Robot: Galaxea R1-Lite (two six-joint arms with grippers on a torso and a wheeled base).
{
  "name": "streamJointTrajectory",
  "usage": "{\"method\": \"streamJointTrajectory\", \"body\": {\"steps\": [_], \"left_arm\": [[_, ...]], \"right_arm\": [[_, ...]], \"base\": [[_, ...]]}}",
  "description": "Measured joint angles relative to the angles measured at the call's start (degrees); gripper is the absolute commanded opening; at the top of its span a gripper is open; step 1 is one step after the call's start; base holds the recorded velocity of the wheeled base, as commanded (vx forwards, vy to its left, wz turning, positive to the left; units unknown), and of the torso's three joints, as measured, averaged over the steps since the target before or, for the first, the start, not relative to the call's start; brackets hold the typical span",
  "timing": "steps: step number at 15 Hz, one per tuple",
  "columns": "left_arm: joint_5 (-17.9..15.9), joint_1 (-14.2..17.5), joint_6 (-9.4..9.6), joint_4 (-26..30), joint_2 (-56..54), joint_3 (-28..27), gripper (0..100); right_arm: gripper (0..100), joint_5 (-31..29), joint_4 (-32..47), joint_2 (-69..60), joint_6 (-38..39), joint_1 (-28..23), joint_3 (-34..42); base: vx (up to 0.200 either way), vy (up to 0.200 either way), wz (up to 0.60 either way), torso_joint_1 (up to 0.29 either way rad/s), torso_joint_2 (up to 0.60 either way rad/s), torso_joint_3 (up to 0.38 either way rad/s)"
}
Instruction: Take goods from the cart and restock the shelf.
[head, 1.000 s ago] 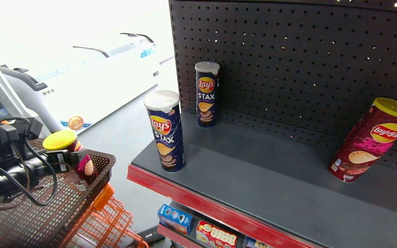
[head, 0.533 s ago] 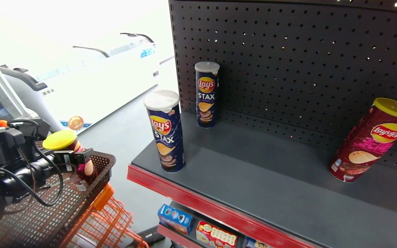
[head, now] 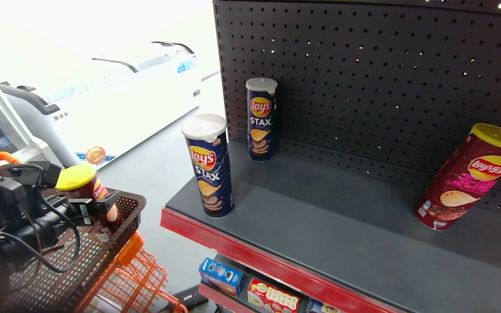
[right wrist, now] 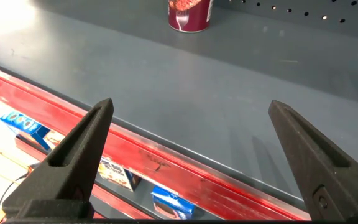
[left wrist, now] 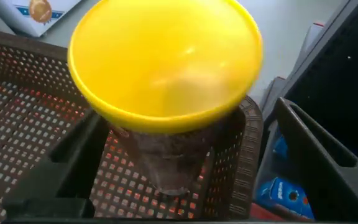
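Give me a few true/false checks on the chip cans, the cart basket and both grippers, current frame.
1. Two dark-blue cylindrical chip cans with white lids stand on the grey metal shelf. True.
2. The red cylindrical chip can with a yellow lid on that shelf stands between them. False: it stands apart, far toward the shelf's right end.
3. The left gripper straddles another yellow-lidded red can in the brown mesh basket. True; its fingers are open.
4. The right gripper holds a can. False: it is open and empty, above the shelf's front.
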Motion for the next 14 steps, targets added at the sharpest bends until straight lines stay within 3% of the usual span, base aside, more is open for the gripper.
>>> {"method": "streamJointTrajectory", "body": {"steps": [4, 13, 14], "left_arm": [[0.02, 2.18, 3.22, -2.4, 3.78, 0.3, 100], [0.02, 2.54, 3.33, -5.69, 11.31, -3.08, 100], [0.02, 2.49, 3.34, -6.6, 12.19, -3.83, 0]], "right_arm": [[100, 0.01, -0.02, 0.0, -0.02, 0.05, 0.0], [100, 0.01, 0.0, 0.0, -0.02, 0.05, 0.0], [100, 0.01, 0.0, 0.0, -0.02, 0.05, 0.0]], "base": [[0.0, 0.0, 0.0, 0.0, 0.0, 0.0], [0.0, 0.0, 0.0, 0.0, 0.0, 0.0], [0.0, 0.0, 0.0, 0.0, 0.0, 0.0]]}}
